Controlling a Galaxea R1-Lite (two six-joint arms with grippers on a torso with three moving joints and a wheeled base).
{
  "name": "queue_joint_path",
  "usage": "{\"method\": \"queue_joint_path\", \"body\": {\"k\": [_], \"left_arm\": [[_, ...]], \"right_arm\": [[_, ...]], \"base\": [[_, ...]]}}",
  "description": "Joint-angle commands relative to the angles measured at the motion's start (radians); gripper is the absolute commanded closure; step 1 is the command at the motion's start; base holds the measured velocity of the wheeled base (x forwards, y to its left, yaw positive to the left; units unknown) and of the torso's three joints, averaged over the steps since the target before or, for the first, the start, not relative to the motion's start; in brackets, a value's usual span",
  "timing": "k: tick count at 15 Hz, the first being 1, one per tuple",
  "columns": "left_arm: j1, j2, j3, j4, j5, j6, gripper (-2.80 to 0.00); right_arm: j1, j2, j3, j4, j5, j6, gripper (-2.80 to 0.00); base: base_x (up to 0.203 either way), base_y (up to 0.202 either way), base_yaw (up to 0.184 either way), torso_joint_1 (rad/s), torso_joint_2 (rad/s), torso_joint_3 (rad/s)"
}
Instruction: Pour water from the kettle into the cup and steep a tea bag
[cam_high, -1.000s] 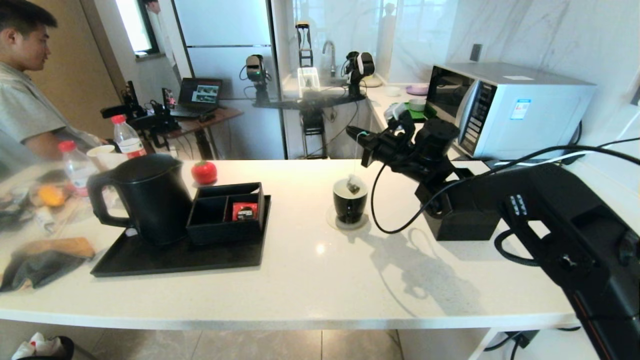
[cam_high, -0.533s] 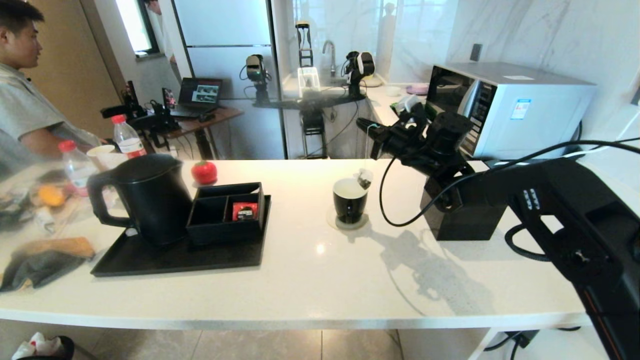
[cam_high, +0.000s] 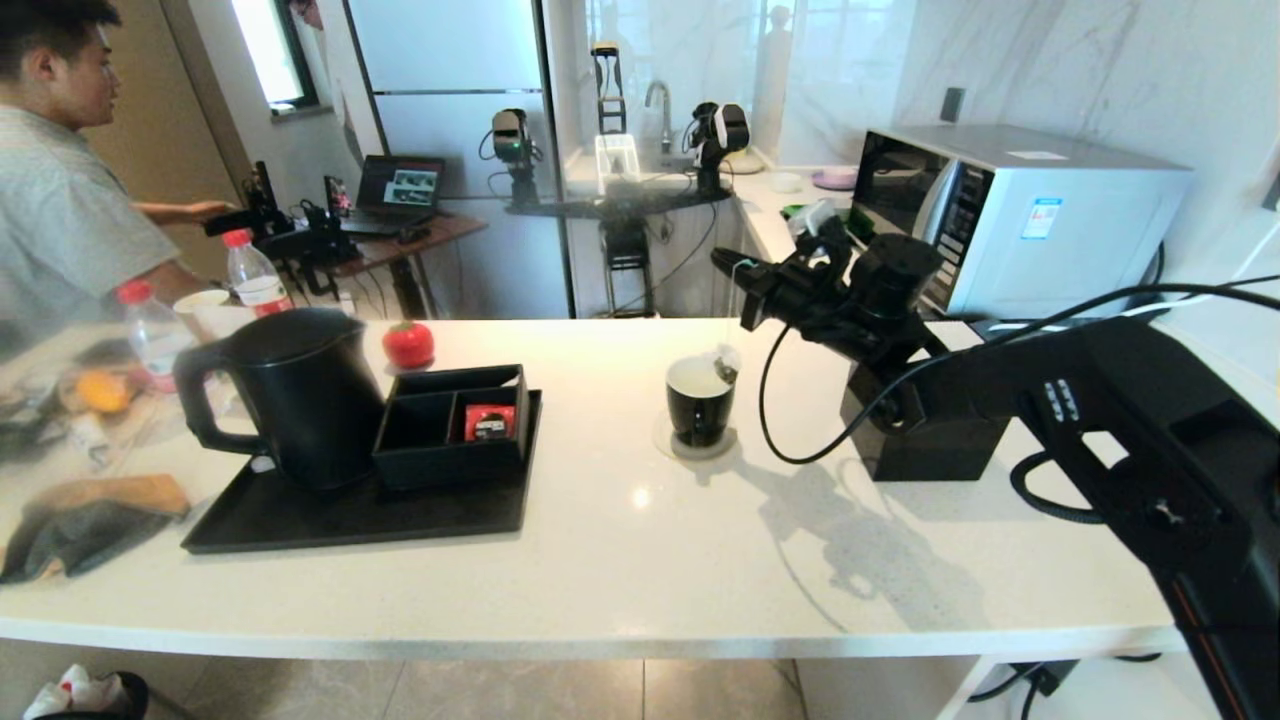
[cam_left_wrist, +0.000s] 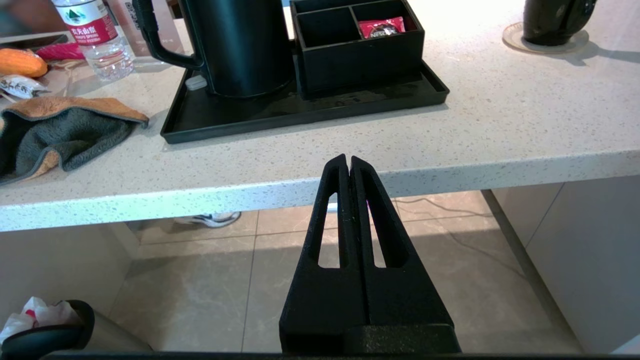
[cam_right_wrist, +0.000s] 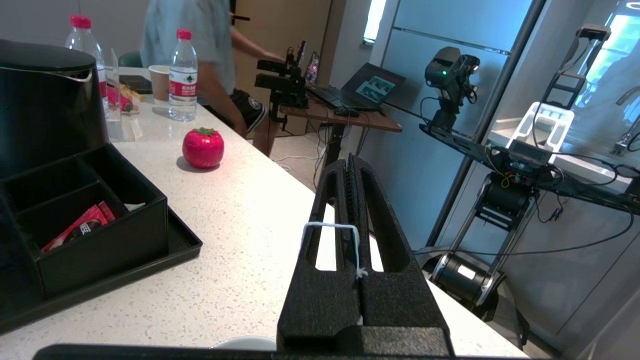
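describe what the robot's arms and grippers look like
The right arm is matte black and boxy, with black cables looping beside it and a row of small pale marks. Both the right gripper and left gripper have black, tapered, wedge-shaped fingers with long slots.

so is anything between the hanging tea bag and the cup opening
Nothing visible. The tea bag hangs by its string from the shut right gripper, at the cup rim's right edge, with only open air between them.

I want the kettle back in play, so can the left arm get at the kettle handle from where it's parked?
Probably yes. The left gripper sits shut higher than the counter top; the kettle handle faces out, nothing before it.
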Motion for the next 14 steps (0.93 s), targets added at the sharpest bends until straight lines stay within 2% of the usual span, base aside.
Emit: {"method": "queue_joint_path", "body": {"k": [1, 14], "left_arm": [[0.000, 0.000, 0.000, 0.000, -0.001, 0.001, 0.00], [0.000, 0.000, 0.000, 0.000, -0.001, 0.001, 0.00]], "right_arm": [[0.000, 0.003, 0.002, -0.008, 0.004, -0.001, 0.00], [-0.016, 0.003, 0.001, 0.000, 0.004, 0.001, 0.00]], "base": [[0.000, 0.000, 0.000, 0.000, 0.00, 0.000], [0.000, 0.000, 0.000, 0.000, 0.00, 0.000]]}}
